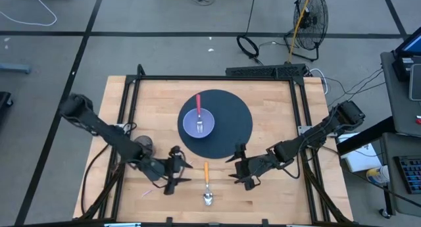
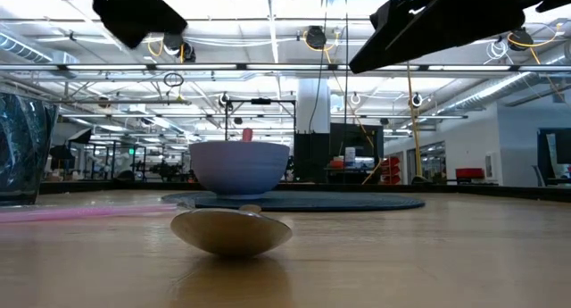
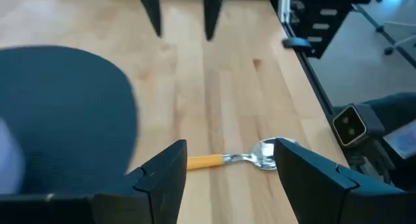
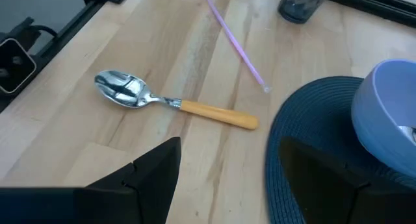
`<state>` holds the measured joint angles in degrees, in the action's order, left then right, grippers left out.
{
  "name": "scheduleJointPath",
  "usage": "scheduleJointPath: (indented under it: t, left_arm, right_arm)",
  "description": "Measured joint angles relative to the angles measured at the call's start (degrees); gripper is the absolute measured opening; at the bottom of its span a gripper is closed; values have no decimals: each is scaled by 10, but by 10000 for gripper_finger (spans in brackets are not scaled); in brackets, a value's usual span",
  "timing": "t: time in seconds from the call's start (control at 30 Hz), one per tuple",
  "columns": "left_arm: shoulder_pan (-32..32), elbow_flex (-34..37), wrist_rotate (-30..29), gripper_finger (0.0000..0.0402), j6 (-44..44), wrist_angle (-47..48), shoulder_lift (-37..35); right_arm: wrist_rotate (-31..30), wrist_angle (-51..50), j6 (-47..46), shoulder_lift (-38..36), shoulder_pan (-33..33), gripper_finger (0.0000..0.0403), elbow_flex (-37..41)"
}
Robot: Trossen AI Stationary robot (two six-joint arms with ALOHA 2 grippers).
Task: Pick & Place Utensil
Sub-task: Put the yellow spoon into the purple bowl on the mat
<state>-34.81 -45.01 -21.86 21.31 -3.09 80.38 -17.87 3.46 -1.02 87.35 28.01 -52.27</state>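
Observation:
A spoon (image 1: pixel 206 187) with an orange handle lies flat on the wooden table near its front edge, its metal bowl (image 2: pixel 232 229) toward the near side. My left gripper (image 1: pixel 180 168) hovers open just left of it, and my right gripper (image 1: pixel 235 168) hovers open just right of it; the two point at each other. The spoon (image 3: pixel 240 159) lies past my left gripper (image 3: pixel 231 146). It also lies (image 4: pixel 169 104) beyond my right gripper (image 4: pixel 224 146). Neither gripper touches it. A lavender bowl (image 1: pixel 198 124) stands on a dark round placemat (image 1: pixel 230 131); a pink-handled fork (image 1: pixel 199 112) rests in it.
A dark cup (image 1: pixel 143 147) stands left of the placemat, behind my left arm, and appears as a tumbler (image 4: pixel 302 3) in the right wrist view. A pink straw (image 4: pixel 234 39) lies on the table near it. A black frame (image 1: pixel 210 77) borders the table.

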Motion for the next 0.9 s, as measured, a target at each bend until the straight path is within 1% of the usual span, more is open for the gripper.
scheduleJointPath:
  t: [0.1,0.2,0.33,0.53,0.67,0.8,0.9]
  left_arm:
    - [13,-3,39,237,-21,-42,40]
    - [32,-28,68,237,-29,-44,75]
    - [51,-80,94,237,-59,18,121]
    - [70,-161,113,237,-129,105,168]
    - [84,-186,131,237,-158,104,194]
    - [105,-193,170,237,-148,108,232]
    - [116,-203,174,237,-130,105,253]
  right_arm:
    - [0,0,2,0,0,254,0]
    - [-1,0,2,0,-2,254,0]
    - [-2,-2,2,0,-2,254,0]
    - [-2,-26,-11,0,-2,254,0]
    - [-2,-55,-31,0,-2,254,0]
    - [-2,-97,-65,0,-2,254,0]
    - [-3,-125,-89,0,-2,254,0]
